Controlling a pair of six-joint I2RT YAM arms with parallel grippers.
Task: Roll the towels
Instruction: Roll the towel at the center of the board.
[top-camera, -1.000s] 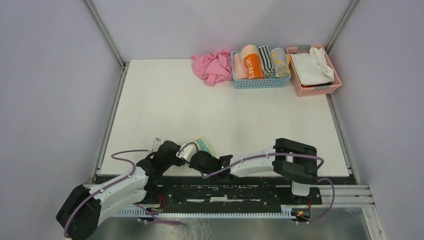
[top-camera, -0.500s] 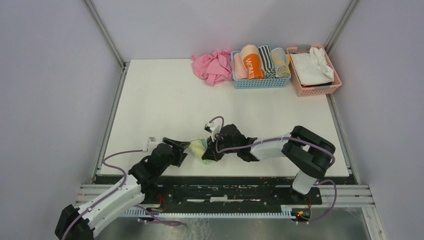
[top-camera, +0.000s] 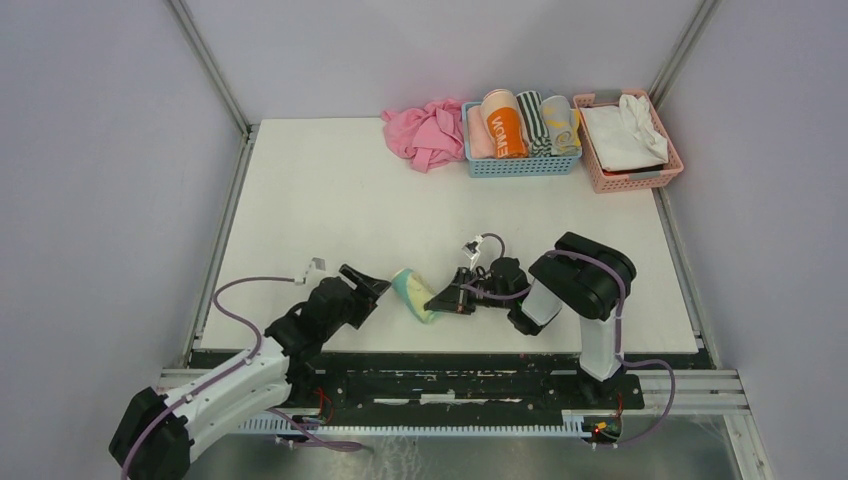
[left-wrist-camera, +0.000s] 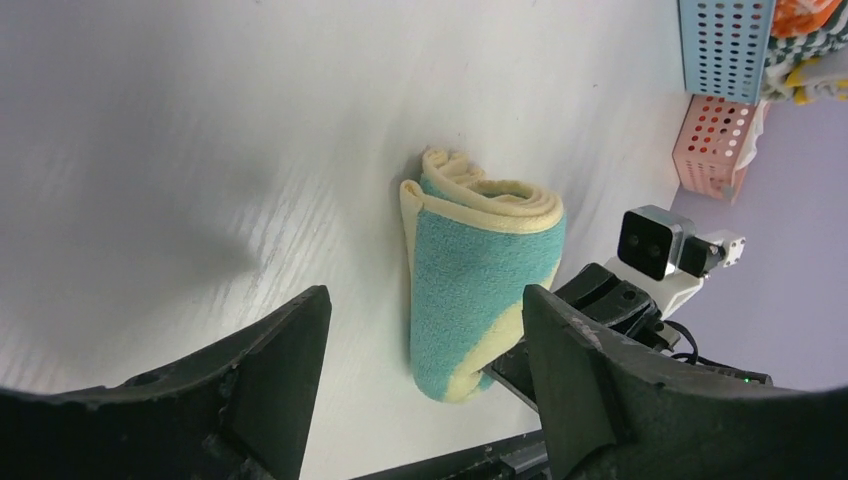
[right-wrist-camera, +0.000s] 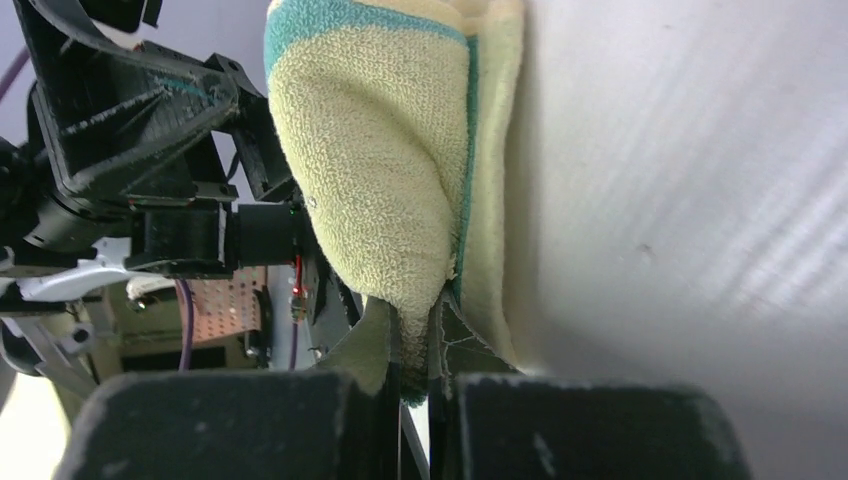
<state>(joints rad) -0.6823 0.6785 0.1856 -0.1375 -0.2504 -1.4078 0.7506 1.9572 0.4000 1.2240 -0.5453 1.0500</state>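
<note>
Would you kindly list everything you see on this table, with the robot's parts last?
table: 1, white, under everything
towel: 1, yellow and teal, rolled, near edge
pink cloth: 1, crumpled, far edge, beside blue basket
blue basket: 1, far edge
rolls: 4, mixed colours, in blue basket
pink basket: 1, far right
white cloth: 1, in pink basket
left hand: 1, black, open, left of towel
right hand: 1, black, shut on towel

I see a white table (top-camera: 340, 200), evenly lit; lilac walls (top-camera: 420, 50) rise well beyond the left gripper (top-camera: 368, 283); aluminium rails (top-camera: 215, 240) edge it.
</note>
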